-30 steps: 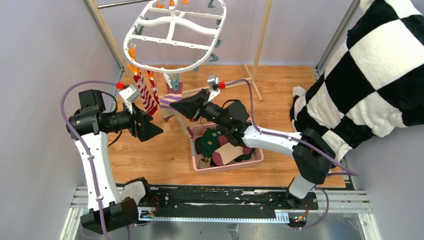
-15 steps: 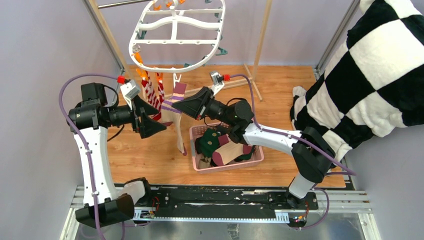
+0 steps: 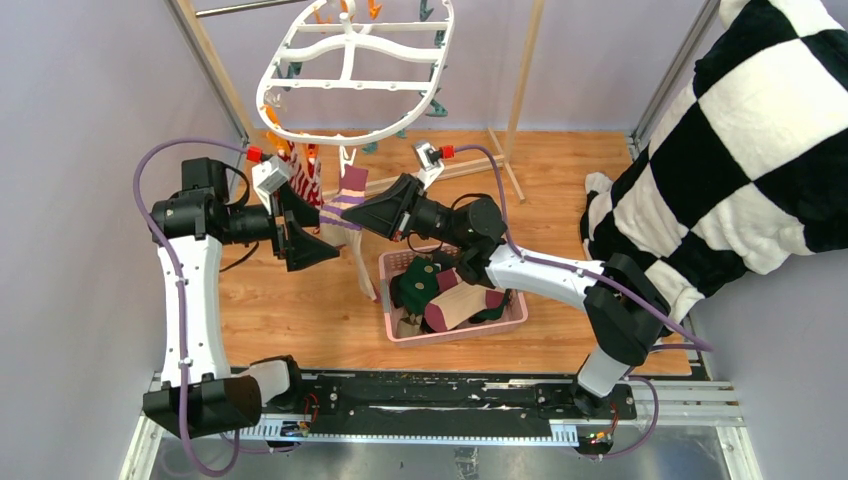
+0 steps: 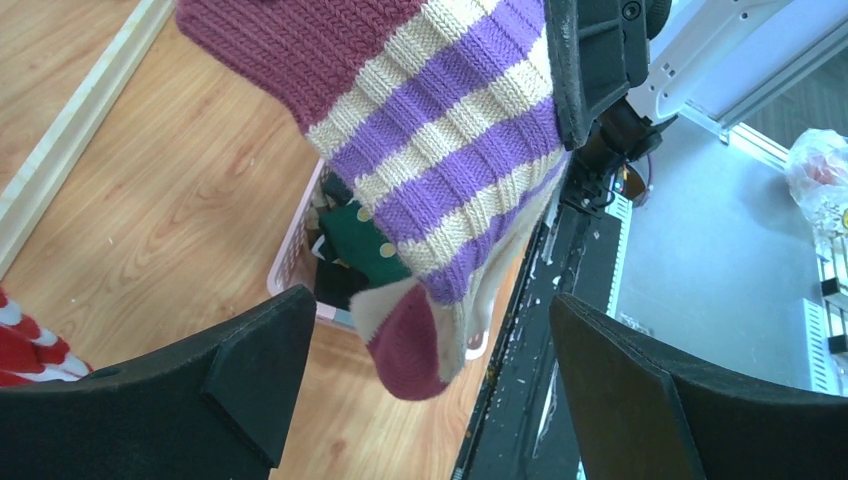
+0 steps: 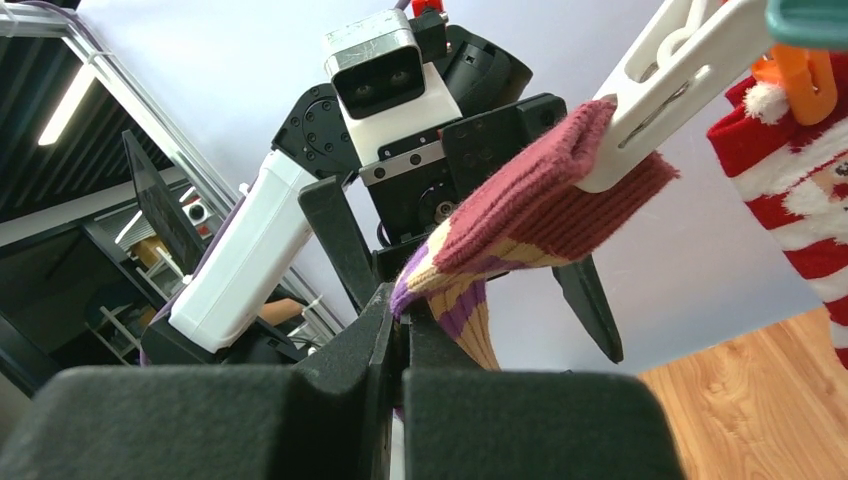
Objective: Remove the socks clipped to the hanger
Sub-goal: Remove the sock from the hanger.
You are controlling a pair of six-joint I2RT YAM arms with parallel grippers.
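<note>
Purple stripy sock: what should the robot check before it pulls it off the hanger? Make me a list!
1. Right tool shut on the purple-striped sock: ok.
2. Left tool open, its fingers either side of the sock, not squeezing: ok.
3. White clip has let go: not ok, it pinches the maroon cuff.
4. Pink basket nearby for the drop: ok.
5. Red-and-white sock out of the pull's way: ok.
</note>
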